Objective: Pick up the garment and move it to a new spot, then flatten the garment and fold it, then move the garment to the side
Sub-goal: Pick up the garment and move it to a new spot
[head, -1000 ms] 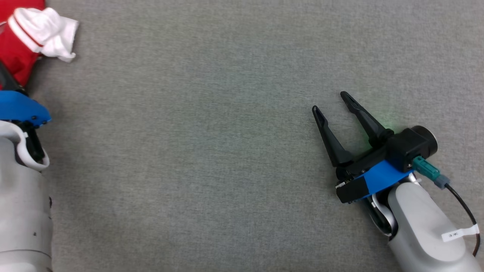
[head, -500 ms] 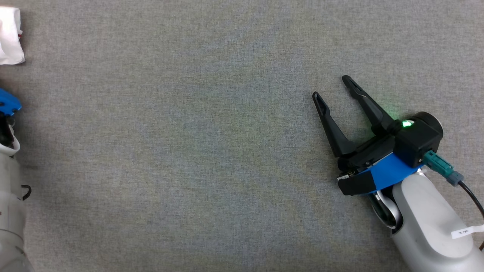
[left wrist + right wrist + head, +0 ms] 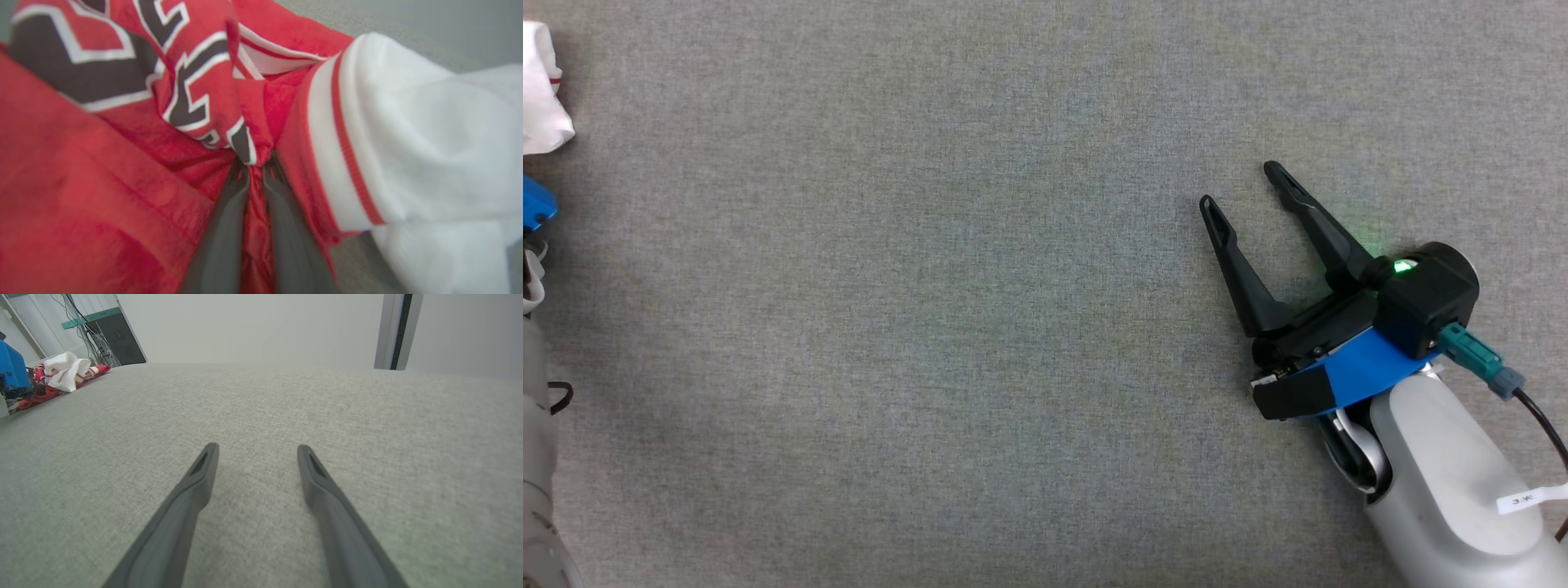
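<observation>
The garment [image 3: 122, 171] is red with black-and-white lettering and a white sleeve [image 3: 429, 134], and it lies crumpled. In the left wrist view my left gripper [image 3: 256, 161] is shut on a pinch of its red fabric, with cloth showing between the two dark fingers [image 3: 222, 237]. The head view catches a white bit of the garment [image 3: 539, 90] at the top left edge, above my left arm's blue wrist mount [image 3: 534, 206]. My right gripper [image 3: 1237, 184] rests open on the grey surface, far from the garment [image 3: 65, 371], with nothing between its fingers [image 3: 192, 490].
A grey fabric surface [image 3: 931, 310] spreads wide between the two arms. In the right wrist view a pale wall, a door frame [image 3: 394, 330] and a dark cabinet with cables [image 3: 122, 339] stand beyond the surface's far edge.
The head view has shifted, so the garment and left arm now sit further off the left edge. The left gripper has closed on the fabric. The right gripper stays open, barely moved.
</observation>
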### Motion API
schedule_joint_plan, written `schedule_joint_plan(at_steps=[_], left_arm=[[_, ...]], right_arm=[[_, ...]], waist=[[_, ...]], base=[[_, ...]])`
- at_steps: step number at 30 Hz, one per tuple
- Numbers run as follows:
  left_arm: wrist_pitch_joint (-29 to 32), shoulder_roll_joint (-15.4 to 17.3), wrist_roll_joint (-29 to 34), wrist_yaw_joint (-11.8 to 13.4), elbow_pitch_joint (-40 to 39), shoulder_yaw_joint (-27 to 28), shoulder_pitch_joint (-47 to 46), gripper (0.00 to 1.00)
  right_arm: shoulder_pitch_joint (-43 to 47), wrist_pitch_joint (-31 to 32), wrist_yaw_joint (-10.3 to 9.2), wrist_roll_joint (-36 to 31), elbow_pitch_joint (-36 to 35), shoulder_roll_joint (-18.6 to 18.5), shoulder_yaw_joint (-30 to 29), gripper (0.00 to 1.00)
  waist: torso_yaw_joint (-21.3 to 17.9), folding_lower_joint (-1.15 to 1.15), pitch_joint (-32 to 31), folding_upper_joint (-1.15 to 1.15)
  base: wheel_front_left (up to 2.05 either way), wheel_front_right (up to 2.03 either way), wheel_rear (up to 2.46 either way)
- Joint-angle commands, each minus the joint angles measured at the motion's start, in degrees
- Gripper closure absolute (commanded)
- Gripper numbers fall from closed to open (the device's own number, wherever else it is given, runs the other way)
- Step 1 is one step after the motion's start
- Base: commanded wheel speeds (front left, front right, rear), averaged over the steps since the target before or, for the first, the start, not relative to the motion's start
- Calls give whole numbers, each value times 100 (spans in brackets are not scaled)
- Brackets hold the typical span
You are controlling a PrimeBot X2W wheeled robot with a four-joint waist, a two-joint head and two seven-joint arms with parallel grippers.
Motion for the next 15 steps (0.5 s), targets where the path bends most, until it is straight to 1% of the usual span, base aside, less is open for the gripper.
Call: schedule_joint_plan(at_steps=[1,4,8,9,11,15], left_arm=[[13,-142,11,-47,135,-34,70,100],[-178,-165,71,-162,20,-158,4,100],[-444,-216,167,-376,-150,-337,-140,100],[-444,-216,167,-376,-150,-337,-140,100],[-520,-259,221,-470,-172,-419,-150,100],[-549,-467,271,-646,-158,-608,-75,100]], right_arm=[[303,122,-32,75,528,-177,-148,0],[270,122,-33,82,542,-164,-222,0],[261,115,-33,55,554,-49,-337,0],[261,115,-33,55,554,-49,-337,0],[263,110,-31,38,572,42,-349,0],[267,88,-21,39,606,275,-364,0]], waist=[[-1,0,-13,0],[-1,0,-63,0],[0,0,-220,0],[0,0,-220,0],[-4,0,-343,0],[-39,0,-642,0]], base=[[0,0,0],[0,0,0],[0,0,0],[0,0,0],[0,0,0],[0,0,0]])
